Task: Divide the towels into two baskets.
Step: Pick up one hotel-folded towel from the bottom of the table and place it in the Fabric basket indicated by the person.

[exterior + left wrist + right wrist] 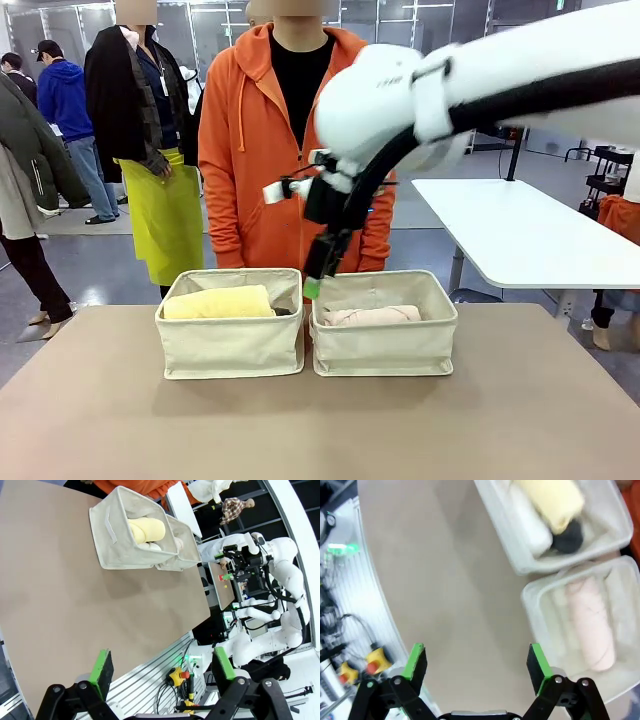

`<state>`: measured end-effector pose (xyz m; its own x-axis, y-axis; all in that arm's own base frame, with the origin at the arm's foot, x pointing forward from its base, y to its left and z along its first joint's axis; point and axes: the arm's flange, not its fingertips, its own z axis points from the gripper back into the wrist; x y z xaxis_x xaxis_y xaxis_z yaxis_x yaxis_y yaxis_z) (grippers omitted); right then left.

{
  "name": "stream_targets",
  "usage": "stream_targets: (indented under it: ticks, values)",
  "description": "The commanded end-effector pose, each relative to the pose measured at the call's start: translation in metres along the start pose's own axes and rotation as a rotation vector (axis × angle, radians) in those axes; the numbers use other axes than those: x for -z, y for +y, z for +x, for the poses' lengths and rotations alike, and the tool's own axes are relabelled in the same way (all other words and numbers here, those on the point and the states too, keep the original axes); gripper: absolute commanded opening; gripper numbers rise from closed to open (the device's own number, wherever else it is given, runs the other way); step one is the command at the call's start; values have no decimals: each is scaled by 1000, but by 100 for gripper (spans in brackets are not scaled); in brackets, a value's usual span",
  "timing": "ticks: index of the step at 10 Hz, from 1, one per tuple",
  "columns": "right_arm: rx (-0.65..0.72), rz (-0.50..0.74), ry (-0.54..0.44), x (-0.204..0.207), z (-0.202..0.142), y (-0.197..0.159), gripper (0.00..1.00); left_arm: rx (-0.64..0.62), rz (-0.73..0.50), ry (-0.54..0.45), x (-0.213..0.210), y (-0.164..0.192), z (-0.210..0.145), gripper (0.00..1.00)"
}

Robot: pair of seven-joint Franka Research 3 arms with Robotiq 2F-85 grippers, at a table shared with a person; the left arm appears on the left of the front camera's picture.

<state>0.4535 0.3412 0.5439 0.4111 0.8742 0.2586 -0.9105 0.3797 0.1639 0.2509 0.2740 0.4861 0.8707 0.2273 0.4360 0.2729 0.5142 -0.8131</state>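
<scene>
Two cream baskets stand side by side on the brown table. The left basket (230, 345) holds a pale yellow towel (220, 302); from above, a white towel (530, 522) and a dark grey towel (567, 537) lie beside the yellow towel (555, 500) in it. In the right basket (385, 345) lies a pink-beige towel (372, 316), also seen from above (592, 625). My right gripper (315, 283) hangs open and empty above the gap between the baskets, its jaws wide (476, 661). My left gripper (162, 665) is open and empty, well back from the baskets (120, 545).
A person in an orange hoodie (260, 150) stands behind the baskets at the far edge. A white table (520, 230) is off to the right. Bare tabletop (300, 430) stretches in front of the baskets. Cables and an emergency-stop button (180, 675) sit below the table's edge.
</scene>
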Motion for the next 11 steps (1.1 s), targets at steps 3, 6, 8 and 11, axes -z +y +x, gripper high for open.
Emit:
stream_targets:
  ticks: [3,6,8,11]
  values:
    - [483,245,-296,-47,-174,-37,100,-8,-6,3,-4,-4,1,100]
    - [774,260,-599,-76,-339,-52,100,-8,-6,3,-4,-4,1,100]
    - [905,349,-841,-89,-446,-48,100,-8,-6,3,-4,-4,1,100]
    - [1088,333,-1046,-91,-553,-37,100,-8,-6,3,-4,-4,1,100]
